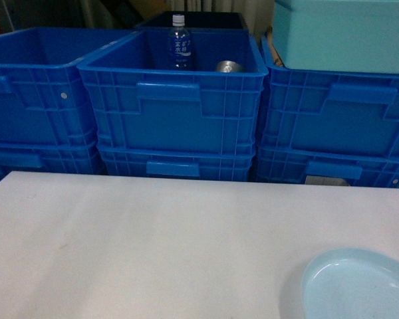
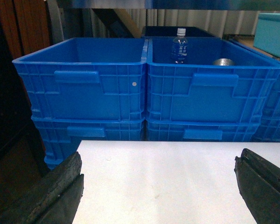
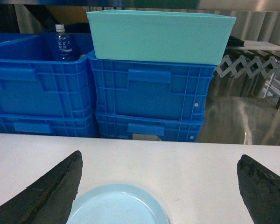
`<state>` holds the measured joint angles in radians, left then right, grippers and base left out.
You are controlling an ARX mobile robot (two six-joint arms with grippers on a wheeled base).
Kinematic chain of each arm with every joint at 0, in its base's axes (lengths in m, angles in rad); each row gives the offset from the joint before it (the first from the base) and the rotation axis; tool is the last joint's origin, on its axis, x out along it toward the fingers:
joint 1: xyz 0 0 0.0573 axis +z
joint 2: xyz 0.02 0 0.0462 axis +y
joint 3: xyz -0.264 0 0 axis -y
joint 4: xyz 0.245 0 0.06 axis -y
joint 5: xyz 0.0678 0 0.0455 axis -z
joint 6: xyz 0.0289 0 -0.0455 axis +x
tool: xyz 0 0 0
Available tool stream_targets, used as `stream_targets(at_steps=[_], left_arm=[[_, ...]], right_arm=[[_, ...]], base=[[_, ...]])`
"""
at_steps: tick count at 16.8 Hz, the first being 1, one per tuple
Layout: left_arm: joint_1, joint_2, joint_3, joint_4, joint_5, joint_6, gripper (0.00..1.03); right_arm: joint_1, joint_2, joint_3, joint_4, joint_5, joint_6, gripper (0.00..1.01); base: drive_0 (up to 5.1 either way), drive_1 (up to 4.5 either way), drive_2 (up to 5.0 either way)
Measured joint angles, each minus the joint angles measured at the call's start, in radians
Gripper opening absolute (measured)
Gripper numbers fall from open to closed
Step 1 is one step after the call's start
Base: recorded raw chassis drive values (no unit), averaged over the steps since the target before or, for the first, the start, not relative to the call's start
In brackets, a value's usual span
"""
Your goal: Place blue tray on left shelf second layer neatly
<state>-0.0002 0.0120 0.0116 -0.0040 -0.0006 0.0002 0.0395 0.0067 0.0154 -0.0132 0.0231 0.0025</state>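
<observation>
The blue tray [image 1: 359, 286] lay flat on the white table [image 1: 153, 246] at its near right corner, partly cut off by the edge of the head view, with nothing touching it. In the right wrist view the tray [image 3: 116, 205] sat low in the middle, below and between the two dark fingers [image 3: 46, 196] of the right gripper [image 3: 158, 191], whose jaws stood wide apart and clear of the rim. The left gripper [image 2: 158, 191] hung over bare table further left, its jaws likewise spread wide with nothing between them; neither gripper showed in the head view. Behind the far edge of the table stood stacked blue crates [image 1: 179, 100], side by side in three columns. In the middle top crate a water bottle [image 1: 179, 43] stood upright, with a metal can [image 1: 229, 66] just to its right. A teal box [image 1: 342, 33] rested on top of the right-hand crates [image 1: 332, 113]. In the right wrist view a shiny steel surface [image 3: 242, 116] showed to the right of the crates, with a folding lattice piece [image 3: 252, 67] above it, and a steel rail [image 3: 177, 4] ran along the top of the picture above the teal box; which shelf tier this was I could not tell. To the left of the crates in the left wrist view the background was dark, with a reddish-brown panel [image 2: 23, 23] at the upper corner.
</observation>
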Motion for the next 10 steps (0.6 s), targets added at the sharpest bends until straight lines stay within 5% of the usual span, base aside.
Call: stream_targets(at_steps=[9,10], left_arm=[[0.0,0.0,0.0,0.0,0.0,0.0,0.98],[0.0,0.0,0.0,0.0,0.0,0.0,0.98]], right_arm=[[-0.002,0.046,0.001,0.06,-0.005,0.011,0.98],[-0.024,0.162,0.016,0.137,-0.057,0.039,0.98]], base=[[0.0,0.0,0.0],[0.0,0.0,0.0]])
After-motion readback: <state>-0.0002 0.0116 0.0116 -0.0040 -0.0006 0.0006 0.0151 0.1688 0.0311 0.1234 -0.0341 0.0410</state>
